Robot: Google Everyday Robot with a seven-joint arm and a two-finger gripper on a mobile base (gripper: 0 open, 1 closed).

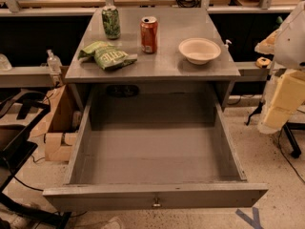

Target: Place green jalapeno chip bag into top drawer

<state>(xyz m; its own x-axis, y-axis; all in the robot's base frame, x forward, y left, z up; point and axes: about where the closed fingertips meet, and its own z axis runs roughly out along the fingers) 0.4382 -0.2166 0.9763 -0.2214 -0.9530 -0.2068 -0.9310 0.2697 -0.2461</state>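
The green jalapeno chip bag (107, 55) lies crumpled on the left of the grey cabinet top (167, 63), in front of a green-patterned drink can (111, 22). The top drawer (155, 194) is pulled fully open below the cabinet top; its inside is bare and a small metal knob (156, 203) sits at front centre. My gripper (279, 106) hangs at the right edge of the view, beside the drawer's right side, well away from the bag and holding nothing that I can see.
A red soda can (148, 34) and a cream bowl (199, 50) stand on the cabinet top to the right of the bag. Cardboard boxes (57, 128) and a black frame (19, 151) are on the floor at left. Shelves with cables run behind.
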